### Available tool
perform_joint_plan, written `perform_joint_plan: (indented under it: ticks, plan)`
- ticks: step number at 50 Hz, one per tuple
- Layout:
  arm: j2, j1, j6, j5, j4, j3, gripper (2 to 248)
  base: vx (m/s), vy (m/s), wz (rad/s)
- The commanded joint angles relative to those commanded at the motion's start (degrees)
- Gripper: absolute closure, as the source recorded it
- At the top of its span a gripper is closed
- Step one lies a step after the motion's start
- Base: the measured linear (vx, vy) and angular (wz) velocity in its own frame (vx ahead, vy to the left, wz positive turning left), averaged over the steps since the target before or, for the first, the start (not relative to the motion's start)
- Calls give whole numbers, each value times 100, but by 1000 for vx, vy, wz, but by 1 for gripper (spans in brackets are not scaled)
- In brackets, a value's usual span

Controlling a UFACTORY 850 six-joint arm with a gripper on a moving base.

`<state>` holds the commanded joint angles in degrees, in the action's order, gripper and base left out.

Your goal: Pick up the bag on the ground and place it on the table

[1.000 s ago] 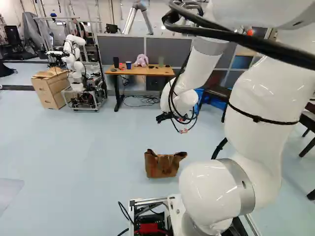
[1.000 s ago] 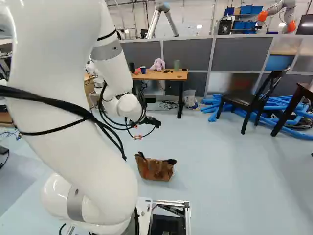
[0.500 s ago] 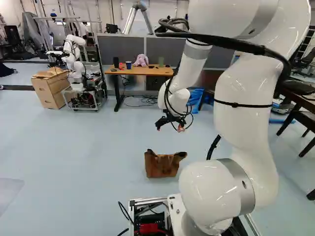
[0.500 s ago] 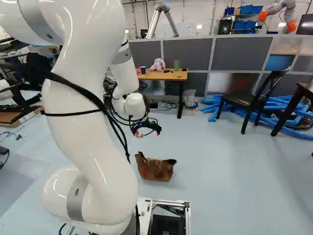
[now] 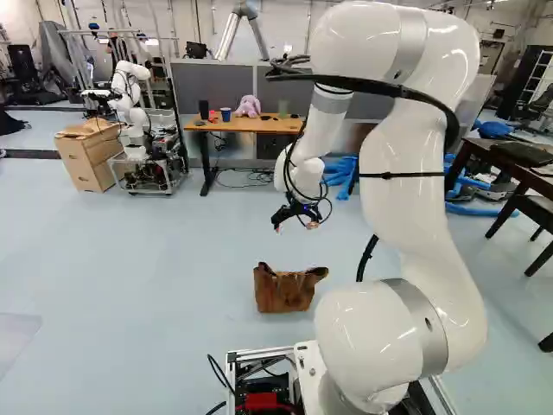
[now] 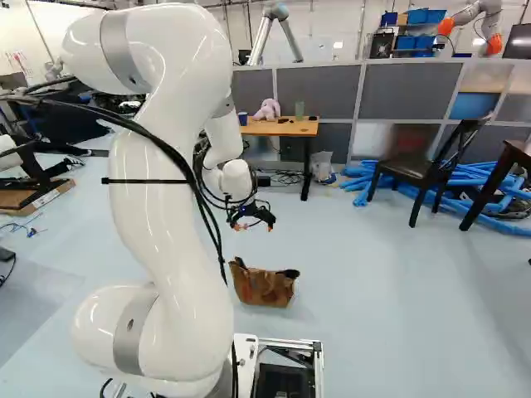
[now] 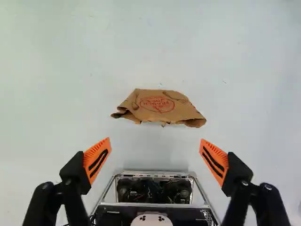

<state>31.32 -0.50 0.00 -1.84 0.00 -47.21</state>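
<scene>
Spread-fingered gripper [image 5: 295, 226]; brown bag [image 5: 285, 292] on floor [image 5: 130, 259]

Brown bag [image 5: 285, 292] on floor [image 5: 155, 259], table [image 5: 239, 126] beyond.

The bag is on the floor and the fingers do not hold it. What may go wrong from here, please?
1. The bag looks soft and creased, so it may fold or slip when the wide-open fingers close.
2. The table stands well beyond the bag, perhaps too far to reach unless the base drives.
3. A plush toy and a blue cup stand on it; the bag might knock them.
</scene>
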Motion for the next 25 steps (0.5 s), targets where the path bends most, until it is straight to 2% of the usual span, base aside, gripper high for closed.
perform_joint_plan:
  ticks: [25]
  plan:
    - [626, 11, -63, 0, 0, -373, 3, 0, 0, 0]
